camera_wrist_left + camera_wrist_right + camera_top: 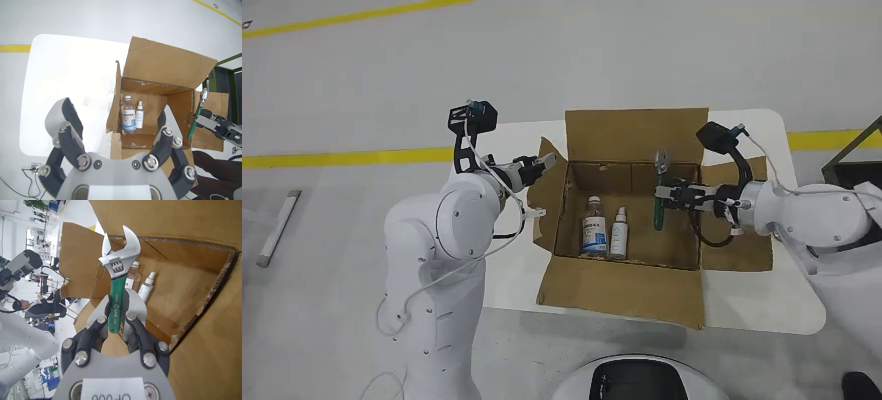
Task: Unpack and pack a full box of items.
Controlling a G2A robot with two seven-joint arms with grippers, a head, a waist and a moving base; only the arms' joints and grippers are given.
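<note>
Seemingly this is a transfer between worktop (517, 140) and box (627, 290), though I cannot tell whether the item is going in or coming out. The box stands open at the worktop's middle, flaps splayed, spanning most of the way from far edge to near edge. The right arm extends over the box's right wall, its claw (670, 194) clamped on the green handle of a wrench (118, 275), which hangs over the box's right side with its head toward the far edge. The left arm is bent beside the box's left flap, its claw (545, 163) spread wide and holding nothing. A bottle (593, 228) and a smaller spray bottle (619, 233) lie side by side on the box floor, left of centre. Next, the wrench needs either lowering onto the bare floor right of the spray bottle, or lifting clear of the right wall toward the worktop's right edge.
</note>
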